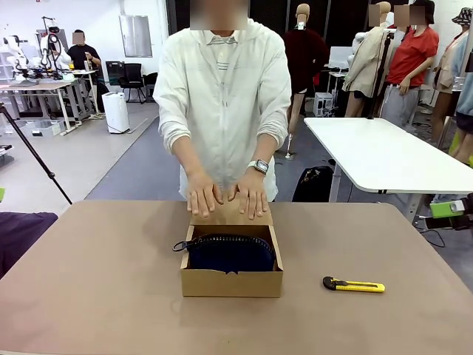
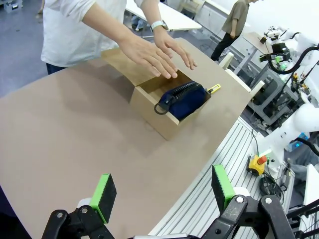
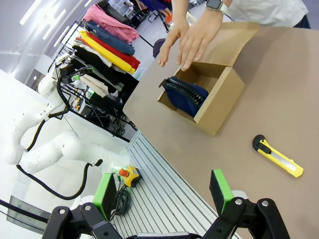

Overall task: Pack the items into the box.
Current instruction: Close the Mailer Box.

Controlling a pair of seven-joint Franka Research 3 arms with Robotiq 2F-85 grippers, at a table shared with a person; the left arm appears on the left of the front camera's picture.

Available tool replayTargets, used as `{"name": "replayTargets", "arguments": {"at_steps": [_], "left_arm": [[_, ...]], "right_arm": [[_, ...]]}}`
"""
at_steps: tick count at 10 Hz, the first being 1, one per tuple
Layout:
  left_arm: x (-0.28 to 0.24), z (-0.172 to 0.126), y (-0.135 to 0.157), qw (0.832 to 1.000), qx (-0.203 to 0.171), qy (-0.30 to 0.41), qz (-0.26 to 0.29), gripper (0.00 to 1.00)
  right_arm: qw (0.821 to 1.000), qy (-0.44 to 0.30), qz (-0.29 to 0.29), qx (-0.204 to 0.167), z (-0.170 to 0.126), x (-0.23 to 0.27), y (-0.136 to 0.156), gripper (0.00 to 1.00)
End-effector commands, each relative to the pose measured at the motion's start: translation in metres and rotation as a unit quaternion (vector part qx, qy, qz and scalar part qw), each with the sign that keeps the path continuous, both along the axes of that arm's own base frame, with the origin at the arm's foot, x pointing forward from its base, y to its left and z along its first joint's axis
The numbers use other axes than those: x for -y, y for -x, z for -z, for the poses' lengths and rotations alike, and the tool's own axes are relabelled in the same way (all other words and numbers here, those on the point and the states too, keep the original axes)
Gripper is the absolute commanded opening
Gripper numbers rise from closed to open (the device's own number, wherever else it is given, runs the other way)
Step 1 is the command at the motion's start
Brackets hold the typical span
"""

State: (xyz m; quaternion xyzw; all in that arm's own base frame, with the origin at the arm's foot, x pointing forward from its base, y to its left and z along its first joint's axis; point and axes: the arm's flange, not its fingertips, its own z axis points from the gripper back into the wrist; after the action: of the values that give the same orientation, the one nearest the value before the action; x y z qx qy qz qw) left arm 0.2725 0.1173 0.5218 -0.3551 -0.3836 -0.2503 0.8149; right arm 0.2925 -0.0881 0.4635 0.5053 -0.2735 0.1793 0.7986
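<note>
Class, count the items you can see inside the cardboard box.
1: a navy-blue soft fabric pouch lies in the small brown cardboard box; something smaller may lie hidden beneath it.

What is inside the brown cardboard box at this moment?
The navy-blue pouch lies inside the box, zipper upward, its loop strap reaching over one wall. Anything under the pouch is covered and cannot be seen.

An open lab hall: white worktable, office chairs, a black tripod, a rack of colourful clothes nearby.
</note>
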Motion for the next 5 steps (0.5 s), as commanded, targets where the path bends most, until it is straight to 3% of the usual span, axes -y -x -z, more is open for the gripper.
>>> {"name": "replayTargets", "arguments": {"at_steps": [1,2,3,4,5], "left_arm": [[0.0,0.0,0.0,1.0,0.0,0.0,0.0,1.0],[0.012,0.008,-0.04,0.999,-0.028,0.006,0.036,1.0],[0.027,0.028,-0.09,0.996,-0.071,0.036,0.032,1.0],[0.044,0.055,-0.132,0.995,-0.092,0.04,-0.007,1.0],[0.059,0.083,-0.161,0.991,-0.107,0.082,-0.003,1.0]], "right_arm": [[1.0,0.001,-0.022,-0.005,0.001,-0.013,-0.017,1.0],[0.999,0.009,-0.023,-0.025,0.01,-0.034,-0.051,1.0],[0.998,0.006,-0.031,-0.051,0.028,-0.065,-0.091,1.0],[0.997,0.01,-0.033,-0.073,0.047,-0.095,-0.121,1.0],[0.996,0.005,-0.015,-0.092,0.066,-0.119,-0.143,1.0]]}}
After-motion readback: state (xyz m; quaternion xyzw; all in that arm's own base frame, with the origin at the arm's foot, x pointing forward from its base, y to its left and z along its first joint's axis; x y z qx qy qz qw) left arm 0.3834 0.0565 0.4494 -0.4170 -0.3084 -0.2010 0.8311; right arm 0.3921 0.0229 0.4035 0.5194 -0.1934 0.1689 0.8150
